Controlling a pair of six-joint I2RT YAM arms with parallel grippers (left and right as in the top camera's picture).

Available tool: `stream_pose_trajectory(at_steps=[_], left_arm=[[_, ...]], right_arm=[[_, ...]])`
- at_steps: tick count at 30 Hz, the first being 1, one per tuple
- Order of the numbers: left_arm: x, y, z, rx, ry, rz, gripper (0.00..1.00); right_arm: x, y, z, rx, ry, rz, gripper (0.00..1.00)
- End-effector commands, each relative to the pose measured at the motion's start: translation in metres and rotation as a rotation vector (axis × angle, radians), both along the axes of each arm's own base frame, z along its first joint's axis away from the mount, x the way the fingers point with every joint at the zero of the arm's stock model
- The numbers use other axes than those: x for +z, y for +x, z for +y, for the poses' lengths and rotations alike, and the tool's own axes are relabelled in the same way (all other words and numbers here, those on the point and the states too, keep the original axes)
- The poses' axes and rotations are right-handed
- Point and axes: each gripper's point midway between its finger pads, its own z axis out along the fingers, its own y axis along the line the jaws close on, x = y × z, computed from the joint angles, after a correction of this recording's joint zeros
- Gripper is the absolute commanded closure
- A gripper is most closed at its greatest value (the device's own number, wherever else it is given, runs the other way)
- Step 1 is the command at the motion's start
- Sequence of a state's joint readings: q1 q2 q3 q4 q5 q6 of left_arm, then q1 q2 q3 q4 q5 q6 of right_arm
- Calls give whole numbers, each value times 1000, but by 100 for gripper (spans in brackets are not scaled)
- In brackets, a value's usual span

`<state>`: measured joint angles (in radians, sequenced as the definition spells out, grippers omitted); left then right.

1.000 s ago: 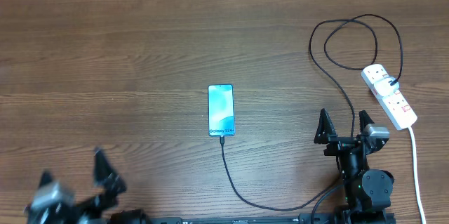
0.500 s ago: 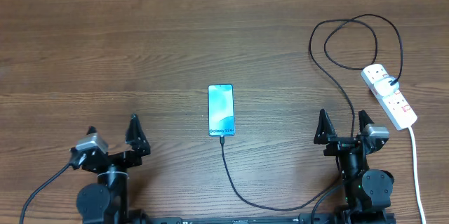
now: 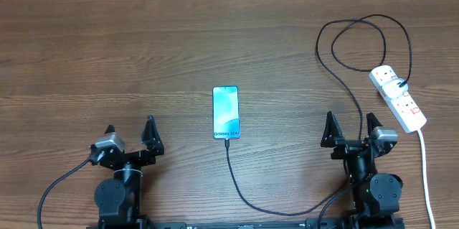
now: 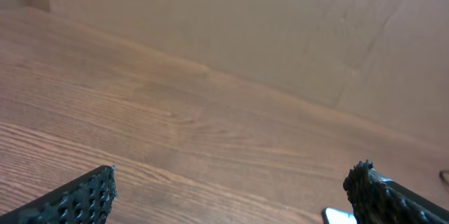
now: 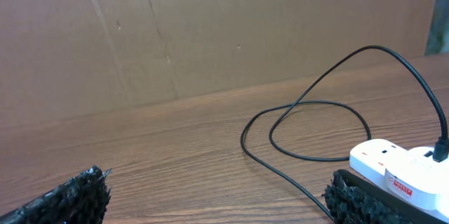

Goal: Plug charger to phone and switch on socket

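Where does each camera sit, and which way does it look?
Overhead: above the table, facing straight down on phone, cable, power strip; left gripper and right gripper show, open.
Left wrist: on the left arm, facing low across the table; own fingers, phone corner.
Right wrist: on the right arm, facing the power strip; own fingers.
Overhead and right wrist share power strip, cable.

Phone point(image 3: 226, 113) lies flat mid table point(image 3: 107, 42) ahead of me, screen up & lit light blue, long axis pointing away from me. Charger point(image 3: 232, 174): thin black cable, small plug meets phone's near short edge, can't tell if fully seated. It curves off to my right, loops at far right, other end plugged into socket point(image 3: 398, 98). Socket: white strip w/ red-marked switches, lying diagonal on my right, thick white cord point(image 3: 424, 164) off its near end. Switch pos unreadable.
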<state>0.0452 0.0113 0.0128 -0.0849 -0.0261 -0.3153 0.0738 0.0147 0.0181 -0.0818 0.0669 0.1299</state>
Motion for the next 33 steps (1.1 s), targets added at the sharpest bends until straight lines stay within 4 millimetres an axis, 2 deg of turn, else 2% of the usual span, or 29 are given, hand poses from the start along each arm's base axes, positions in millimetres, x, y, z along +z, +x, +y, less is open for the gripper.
stream_pose_trajectory(at_steps=[1, 10, 33], left_arm=[[0, 0, -2, -15, 79, -2, 0], [-1, 0, -5, -42, 200, 7, 0], [-1, 0, -6, -50, 238, 8, 0]], right_arm=[[-1, 0, 1, 5, -4, -7, 0], [-1, 0, 1, 5, -4, -7, 0], [-1, 0, 1, 5, -4, -7, 0]])
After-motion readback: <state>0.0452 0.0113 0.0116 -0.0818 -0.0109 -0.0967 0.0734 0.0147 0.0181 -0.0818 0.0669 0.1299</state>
